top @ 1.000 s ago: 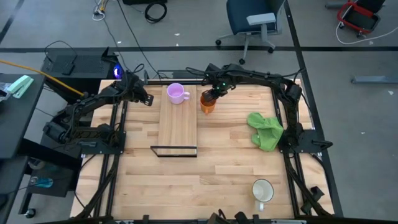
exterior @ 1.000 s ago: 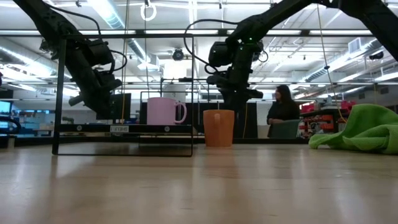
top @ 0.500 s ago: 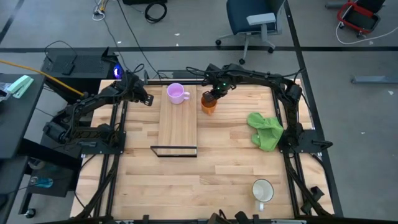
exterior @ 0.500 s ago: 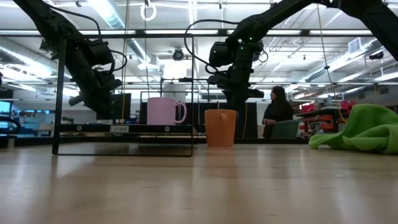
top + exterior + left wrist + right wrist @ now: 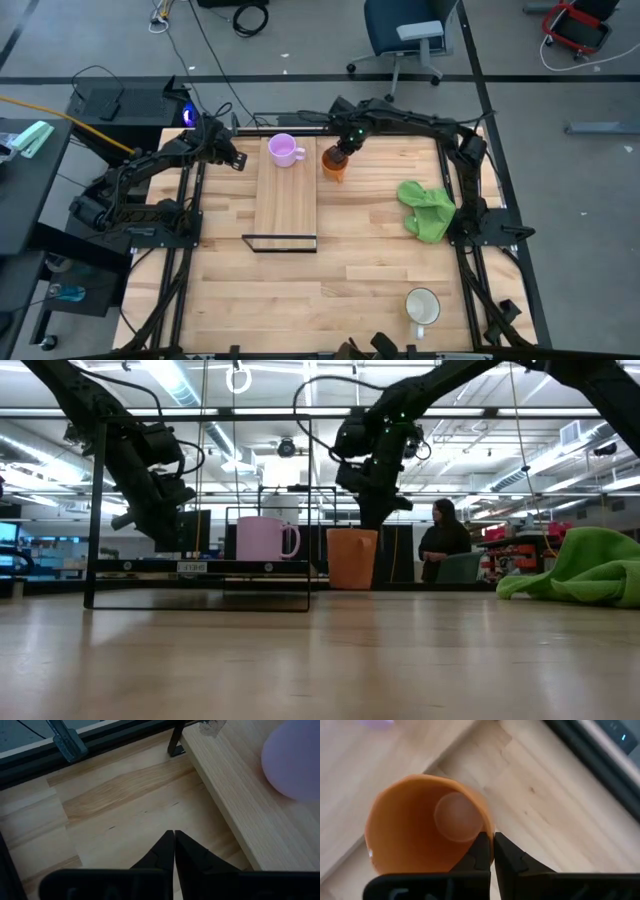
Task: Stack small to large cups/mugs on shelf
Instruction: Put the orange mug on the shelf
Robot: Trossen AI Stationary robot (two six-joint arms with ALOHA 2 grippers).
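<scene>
The orange mug (image 5: 334, 163) hangs just right of the shelf (image 5: 286, 200), at the table's far side, with my right gripper (image 5: 492, 842) shut on it. The light purple mug (image 5: 284, 150) stands upright on the shelf's far end. The white mug (image 5: 422, 305) stands upright near the table's front right. My left gripper (image 5: 173, 837) hovers shut over the bare tabletop just left of the shelf's far end, holding nothing. My right gripper pinches the orange mug's rim wall (image 5: 489, 827), one finger inside the mug and one outside. The fingers come from above, slanting down. The mug (image 5: 352, 558) hangs below them slightly tilted, its base just clear of the table.
A crumpled green cloth (image 5: 427, 210) lies at the table's right side. The shelf's thin black frame (image 5: 200, 567) rises at its ends. Bare wood tabletop spreads across the middle and front. A person (image 5: 440, 540) stands in the room beyond the table.
My right gripper has risen a little with the orange mug. The mug stood flat on the table before; now its base is off the wood and it tips slightly.
</scene>
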